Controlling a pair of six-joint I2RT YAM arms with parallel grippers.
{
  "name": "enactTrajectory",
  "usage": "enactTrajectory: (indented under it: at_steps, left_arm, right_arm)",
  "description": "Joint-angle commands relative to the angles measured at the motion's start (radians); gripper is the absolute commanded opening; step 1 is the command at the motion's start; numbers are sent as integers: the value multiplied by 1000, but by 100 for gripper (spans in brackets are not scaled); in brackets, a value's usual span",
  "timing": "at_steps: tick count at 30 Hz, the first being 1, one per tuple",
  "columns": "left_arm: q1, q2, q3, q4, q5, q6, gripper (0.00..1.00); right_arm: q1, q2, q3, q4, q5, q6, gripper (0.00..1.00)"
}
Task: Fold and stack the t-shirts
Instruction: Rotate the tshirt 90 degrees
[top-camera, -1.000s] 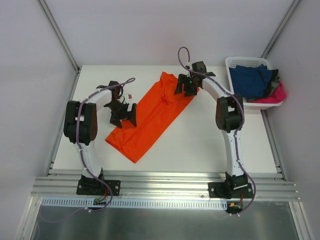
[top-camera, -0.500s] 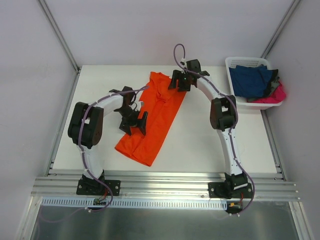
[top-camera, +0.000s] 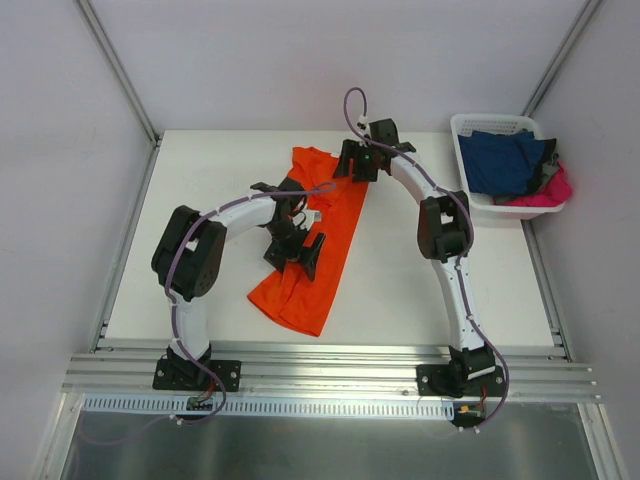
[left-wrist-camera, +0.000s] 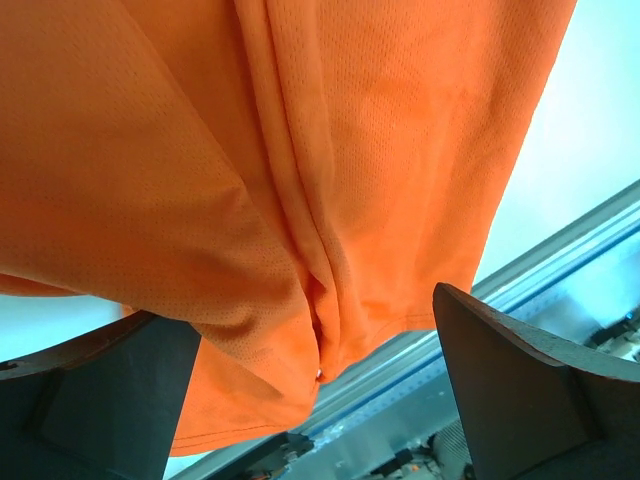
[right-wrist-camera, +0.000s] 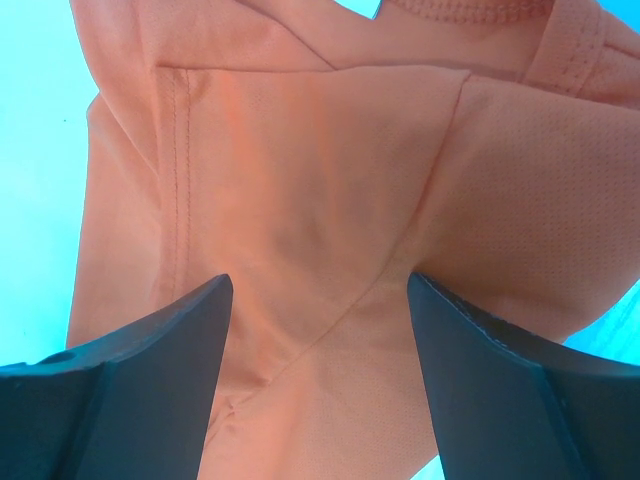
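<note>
Orange shirt: the bright orange soft cloth t-shirt (top-camera: 300, 300) lies on the flat white table (top-camera: 200, 170) as a long thin strip, probably so it can be folded end to end.
Left pincer: the left gripper (top-camera: 295, 252) hangs over the strip's lower half, jaws wide, holding nothing.
Right pincer: the right gripper (top-camera: 358, 165) is over the collar end, jaws apart, with the cloth flat below and not pinched.
Other shirts: the navy blue cloth t-shirt (top-camera: 505, 160) and the hot pink cloth t-shirt (top-camera: 548, 192) wait in the white slotted plastic basket (top-camera: 470, 122), off to the side.

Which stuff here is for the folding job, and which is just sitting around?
For the job:
orange t-shirt
navy t-shirt
pink t-shirt

Just sitting around:
white basket, holding the navy and pink ones
table
metal rail along the near edge
</note>
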Motion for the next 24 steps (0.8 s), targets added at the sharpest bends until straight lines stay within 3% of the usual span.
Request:
enactTrajectory:
  at_steps: [1,12,24]
  left_arm:
    - [-1,-57,36,-14,-53,12,98]
    - [9,-277,-131,-45,-208,66,99]
    - [97,-275,-197,-54,-214,46,99]
  right_arm:
    - [-18,-100,-24,-8,-8,-32,75]
    - [-56,-259,-129,-22,5,-52,75]
    - [-5,-281,-236,-26,-31,8,75]
